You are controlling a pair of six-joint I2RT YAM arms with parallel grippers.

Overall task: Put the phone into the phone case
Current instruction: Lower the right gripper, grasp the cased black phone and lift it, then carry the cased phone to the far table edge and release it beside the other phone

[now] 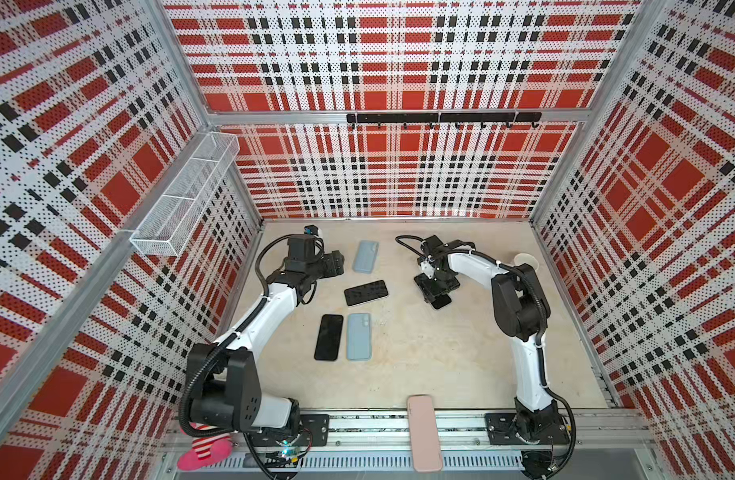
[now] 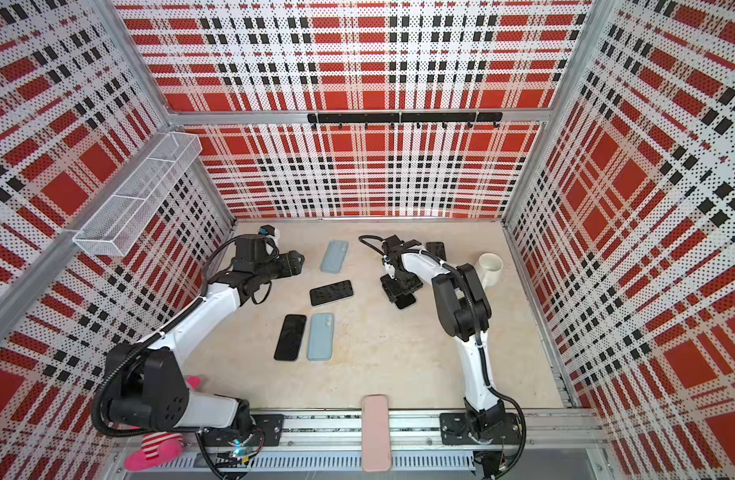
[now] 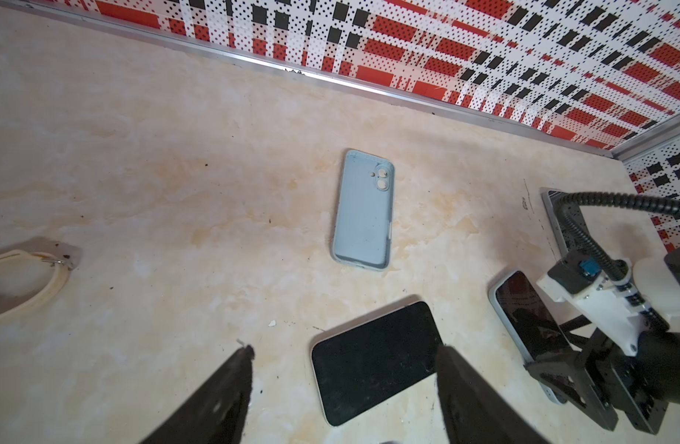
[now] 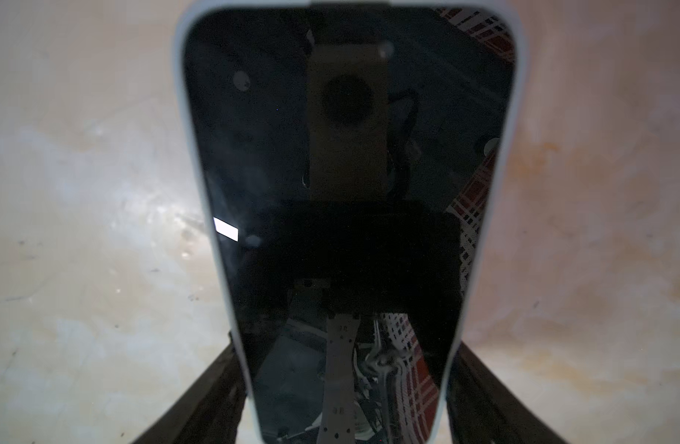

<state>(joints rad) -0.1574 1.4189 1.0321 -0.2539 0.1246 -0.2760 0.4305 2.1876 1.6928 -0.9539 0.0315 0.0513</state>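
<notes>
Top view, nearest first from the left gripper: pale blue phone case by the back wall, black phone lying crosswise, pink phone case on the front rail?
1. pale blue phone case, just right of the left gripper, towards the back.
2. black phone lying crosswise, mid-table, further forward.
3. pink phone case, across the front rail, clearly farthest.

Bright and evenly lit in both top views, with fisheye bending along the red plaid perforated walls [image 1: 66,166]. Dim and soft-focused at the right wrist; white glare patch on the pale-rimmed glossy black phone [image 4: 254,153].
</notes>
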